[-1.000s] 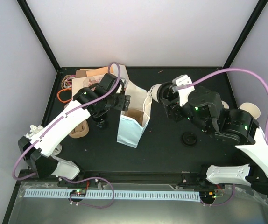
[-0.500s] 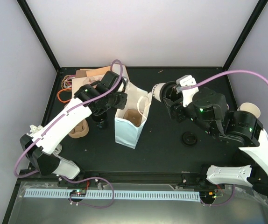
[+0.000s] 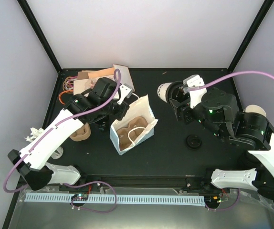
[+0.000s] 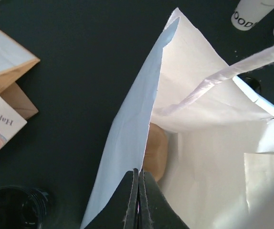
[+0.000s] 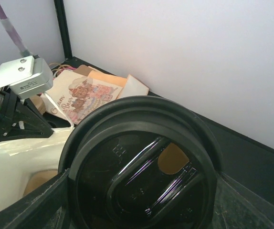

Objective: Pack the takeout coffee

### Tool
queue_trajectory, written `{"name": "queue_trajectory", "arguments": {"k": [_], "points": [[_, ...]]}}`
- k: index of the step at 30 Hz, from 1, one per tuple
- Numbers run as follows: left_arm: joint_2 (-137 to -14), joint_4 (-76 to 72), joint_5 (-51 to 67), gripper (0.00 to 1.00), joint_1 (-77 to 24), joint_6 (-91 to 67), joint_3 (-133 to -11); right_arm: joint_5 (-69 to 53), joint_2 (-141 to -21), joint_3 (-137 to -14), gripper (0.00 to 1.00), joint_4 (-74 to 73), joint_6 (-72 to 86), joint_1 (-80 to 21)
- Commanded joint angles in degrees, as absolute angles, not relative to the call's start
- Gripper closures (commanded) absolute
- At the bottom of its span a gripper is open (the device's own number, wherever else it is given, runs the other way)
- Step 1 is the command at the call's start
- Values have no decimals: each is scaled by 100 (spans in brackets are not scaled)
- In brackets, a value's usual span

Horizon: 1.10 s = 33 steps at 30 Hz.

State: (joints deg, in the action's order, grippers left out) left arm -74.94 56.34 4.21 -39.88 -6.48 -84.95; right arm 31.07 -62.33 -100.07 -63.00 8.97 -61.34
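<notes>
My right gripper [image 3: 174, 94] is shut on the takeout coffee [image 3: 163, 90], a cream cup held on its side above the table's back middle. Its black lid [image 5: 142, 157] fills the right wrist view between the right gripper's [image 5: 149, 200] jaws. A white paper bag [image 3: 142, 112] leans over with its mouth facing up. A brown pulp carrier [image 3: 131, 134] lies inside it. My left gripper [image 3: 120, 110] is shut on the bag's left rim [image 4: 149, 119]; in the left wrist view the left gripper [image 4: 139, 175] has its jaws pressed flat on the paper edge. The cup hangs to the right of the bag, apart from it.
A loose black lid [image 3: 193, 141] lies right of the bag. A lidless cream cup [image 3: 256, 110] stands at the far right. Brown pulp pieces [image 3: 79, 132] sit left of the bag. Flat paper bags and cards [image 3: 91, 76] and orange bands [image 3: 65, 93] fill the back left corner.
My left gripper closed on the bag's rim and pulled it, so the upright bag now leans with its mouth wide. The right gripper drifted slightly right with the cup.
</notes>
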Motion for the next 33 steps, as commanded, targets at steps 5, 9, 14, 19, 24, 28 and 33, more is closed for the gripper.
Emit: {"name": "queue_trajectory", "arguments": {"k": [5,9,14,19,24,28,33], "points": [[-7230,5337,632,98,-4116,338,-8610,1927,-6357,-10354,33,-6334,474,-6117],[-7303,5256,603,98,-4139,371,-8622,1159,-6469,-10334,35,-6382,345,-6117],[-7485,5097,630,98,-4181,310,-8631,793,-6509,-9886,36,-6256,232,-6117],[-7512,5039,718,98,-4238,352,-8659,531,-6436,-9294,36,-6040,266,-6117],[-7559,4981,678,98,-4326,435,-8636,212,-6495,-8890,36,-6004,356,-6119],[-7559,4922,693,99,-4412,488,-8607,47,-6545,-8666,36,-5966,446,-6117],[-7524,4825,696,98,-4587,598,-8520,83,-6623,-8423,36,-5712,561,-6117]]}}
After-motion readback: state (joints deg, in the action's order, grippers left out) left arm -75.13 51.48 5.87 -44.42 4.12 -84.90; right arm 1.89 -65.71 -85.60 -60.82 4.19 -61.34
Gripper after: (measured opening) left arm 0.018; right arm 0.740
